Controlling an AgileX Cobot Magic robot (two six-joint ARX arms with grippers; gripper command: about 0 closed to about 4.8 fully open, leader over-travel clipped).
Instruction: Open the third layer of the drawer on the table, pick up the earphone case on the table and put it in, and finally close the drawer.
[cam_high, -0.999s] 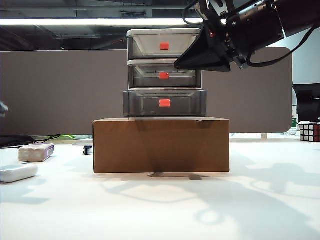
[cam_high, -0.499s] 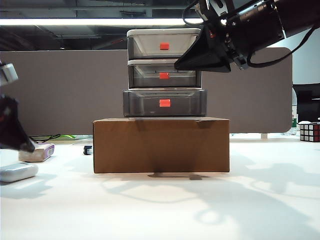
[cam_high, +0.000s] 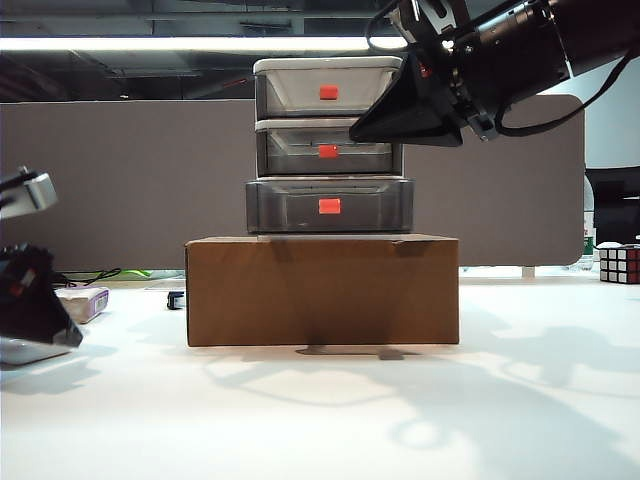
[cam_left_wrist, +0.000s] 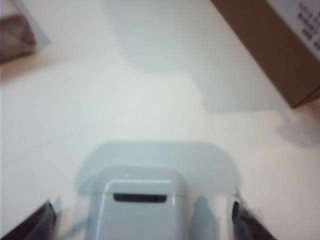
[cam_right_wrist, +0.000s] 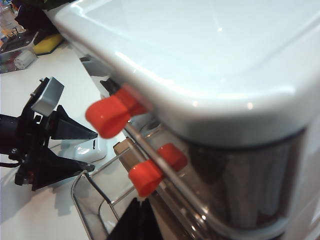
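While astride earphone case (cam_left_wrist: 137, 205), left tool (cam_left_wrist: 142, 220) wide.

Setting: we read this as a robotics lab/office test bench. Evidence: wide white table (cam_high: 330, 420); grey partition screen (cam_high: 120, 180) directly behind table; fluorescent strip light (cam_high: 130, 44) and exposed ceiling above partition; black cables (cam_high: 85, 275) at partition base; Rubik's cube (cam_high: 619, 264) at table's far-right edge.

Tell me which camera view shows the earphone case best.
The left wrist view: the earphone case lies close between the open left gripper fingers. The exterior view shows only its edge behind that gripper; the right wrist view shows it small and partly hidden.
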